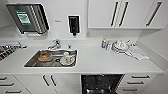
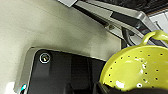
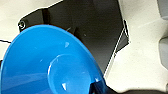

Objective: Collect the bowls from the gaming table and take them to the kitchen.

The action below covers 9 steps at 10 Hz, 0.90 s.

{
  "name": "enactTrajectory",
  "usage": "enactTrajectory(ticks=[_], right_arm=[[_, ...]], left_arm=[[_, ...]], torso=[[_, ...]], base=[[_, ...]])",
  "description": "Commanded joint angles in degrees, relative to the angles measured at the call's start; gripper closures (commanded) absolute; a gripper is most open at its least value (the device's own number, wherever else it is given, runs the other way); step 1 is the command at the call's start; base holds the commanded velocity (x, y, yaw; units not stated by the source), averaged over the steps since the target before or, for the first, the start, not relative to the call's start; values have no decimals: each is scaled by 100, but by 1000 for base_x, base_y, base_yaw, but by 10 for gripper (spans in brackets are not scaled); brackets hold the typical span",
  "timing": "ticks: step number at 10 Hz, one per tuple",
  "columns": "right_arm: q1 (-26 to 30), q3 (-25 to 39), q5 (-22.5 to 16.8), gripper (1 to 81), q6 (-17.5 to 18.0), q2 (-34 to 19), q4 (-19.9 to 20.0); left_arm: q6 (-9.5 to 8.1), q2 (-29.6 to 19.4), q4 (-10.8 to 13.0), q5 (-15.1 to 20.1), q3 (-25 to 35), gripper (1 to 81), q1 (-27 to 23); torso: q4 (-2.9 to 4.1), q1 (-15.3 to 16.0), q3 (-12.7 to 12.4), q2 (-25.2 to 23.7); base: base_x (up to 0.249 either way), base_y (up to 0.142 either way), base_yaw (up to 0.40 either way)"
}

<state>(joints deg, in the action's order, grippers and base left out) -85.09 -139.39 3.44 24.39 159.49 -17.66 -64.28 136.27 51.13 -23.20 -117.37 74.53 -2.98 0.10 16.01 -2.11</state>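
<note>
- Two bowls ride with you: a yellow perforated bowl [image 2: 135, 70] sits close at the left wrist, a blue bowl [image 3: 47, 65] close at the right.
- You can tell from these views that each gripper is clamped on its bowl.
- The white surface [image 1: 100, 62] spans mid-frame in the head view; the steel sink [image 1: 51, 58], centre-left, already holds dishes, nearer your left arm.
- An open dishwasher [image 1: 101, 83] gapes at the bottom centre of the kitchen.
</note>
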Motion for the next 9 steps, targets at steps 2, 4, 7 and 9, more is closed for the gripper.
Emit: enactTrajectory(ticks=[2, 4, 7, 9], right_arm=[[110, 62, -291, 811, -5, -143, -9], [110, 62, -283, 811, -5, -134, -9], [119, 62, -273, 811, 4, -125, -9], [119, 62, -273, 811, 4, -117, -9]], left_arm=[[12, -967, 81, 586, 1353, 811, -891], [12, -1224, 126, 1256, 2113, 811, -1445], [12, -1277, 240, 2288, 3111, 811, -2262], [12, -1207, 249, 3281, 3823, 811, -2947]], torso=[[0, 0, 0, 0], [0, -2, 2, 0], [0, 0, 2, 0], [0, 0, 2, 2]], base=[[0, 0, 0], [0, 0, 0], [0, 0, 0], [0, 0, 0]])
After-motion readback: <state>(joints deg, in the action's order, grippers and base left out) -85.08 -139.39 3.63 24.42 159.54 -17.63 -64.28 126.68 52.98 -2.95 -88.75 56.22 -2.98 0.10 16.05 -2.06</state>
